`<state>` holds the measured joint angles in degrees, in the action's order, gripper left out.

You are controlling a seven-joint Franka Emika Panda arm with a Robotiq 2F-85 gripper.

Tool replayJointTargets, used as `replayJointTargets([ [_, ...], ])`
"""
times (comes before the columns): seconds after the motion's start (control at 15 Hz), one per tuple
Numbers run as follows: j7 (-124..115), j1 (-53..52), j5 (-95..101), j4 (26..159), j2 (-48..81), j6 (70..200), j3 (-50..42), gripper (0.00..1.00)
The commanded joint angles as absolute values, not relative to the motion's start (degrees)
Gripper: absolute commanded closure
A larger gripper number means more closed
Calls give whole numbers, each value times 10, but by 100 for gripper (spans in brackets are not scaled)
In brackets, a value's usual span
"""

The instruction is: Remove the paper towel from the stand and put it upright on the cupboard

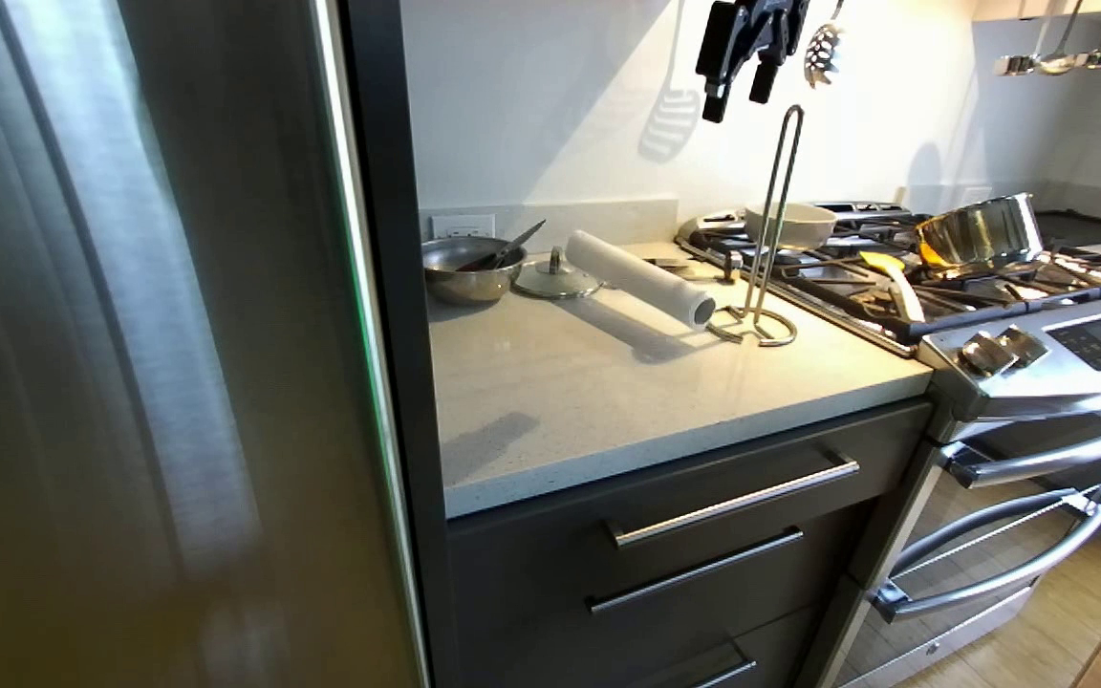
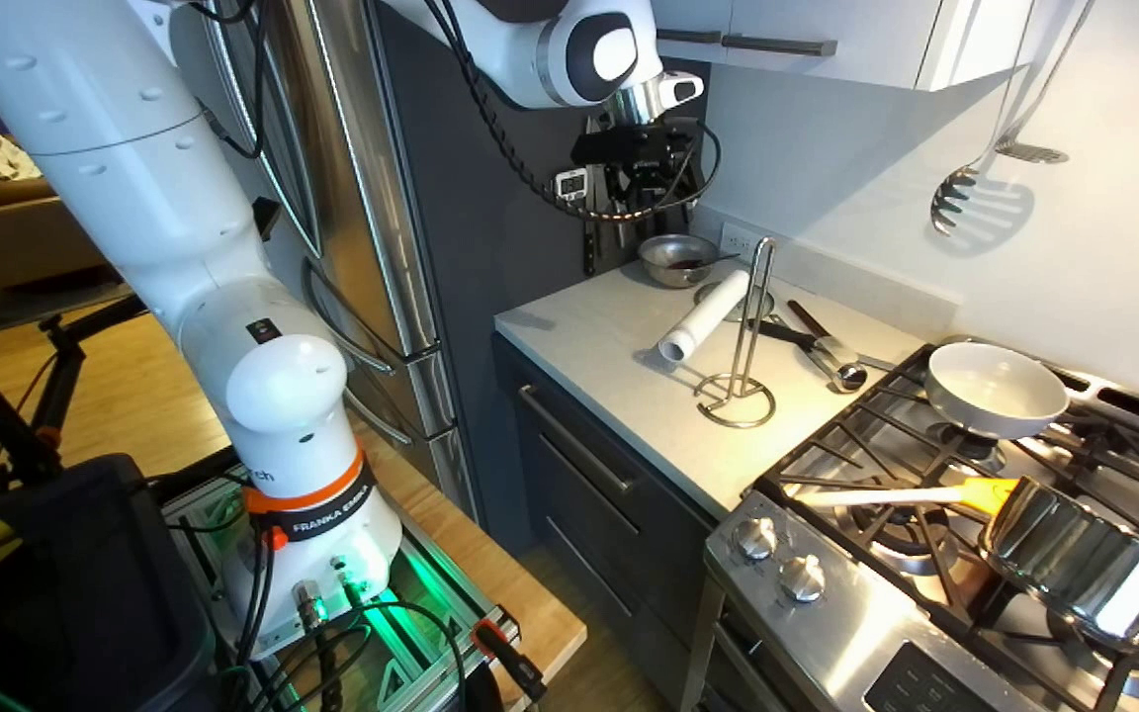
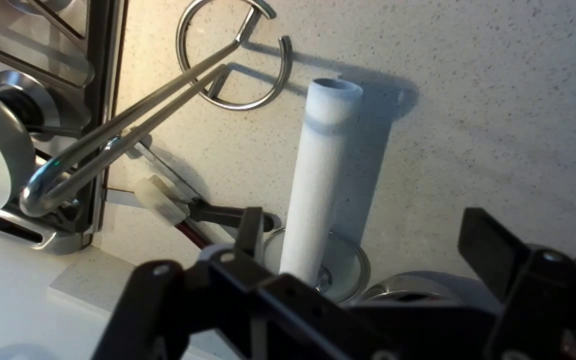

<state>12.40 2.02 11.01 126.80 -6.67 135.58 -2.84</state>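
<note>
Pincer (image 1: 738, 105) spread, empty. Paper towel (image 1: 641, 278) tilts, far end over lid (image 1: 549, 280); if we grab off-centre, it likely rolls or knocks the stand (image 3: 158, 96).

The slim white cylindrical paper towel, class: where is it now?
In the wrist view, the paper towel is near the centre, right of the silvery looped metal stand, partly hiding the pale round metal-rimmed lid near the bottom.
</note>
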Motion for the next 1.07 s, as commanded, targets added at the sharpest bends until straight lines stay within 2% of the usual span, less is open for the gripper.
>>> replayJointTargets([
  [0.0,127,21,101,1283,-83,1346,-29,0],
  [1.0,147,21,50,1290,-35,1320,-31,0],
])
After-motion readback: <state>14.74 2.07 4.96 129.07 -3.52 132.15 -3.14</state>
